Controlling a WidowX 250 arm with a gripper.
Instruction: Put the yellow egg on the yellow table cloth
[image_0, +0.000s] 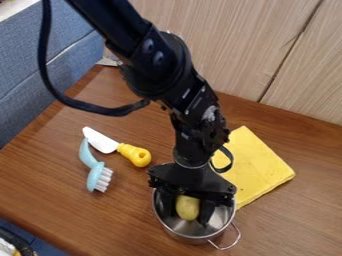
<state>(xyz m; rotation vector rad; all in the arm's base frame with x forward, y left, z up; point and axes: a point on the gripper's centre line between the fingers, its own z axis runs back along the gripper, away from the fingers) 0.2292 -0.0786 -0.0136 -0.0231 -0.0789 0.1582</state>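
Brown wooden table (50, 182), yellow cloth (257, 162) atop; pale wood panels (224, 45) behind.

A brown table (133, 225) bears knife (117, 146), brush (98, 175), yellow cloth (257, 167) and metal pot (196, 240).

Above my jaws, my black arm (167, 75) bears round caps (158, 58) and pale marks (186, 93); a black cable (43, 60) loops out beside it.

The pot (194, 229) rings the egg (188, 207); room between pot and brush (99, 175).
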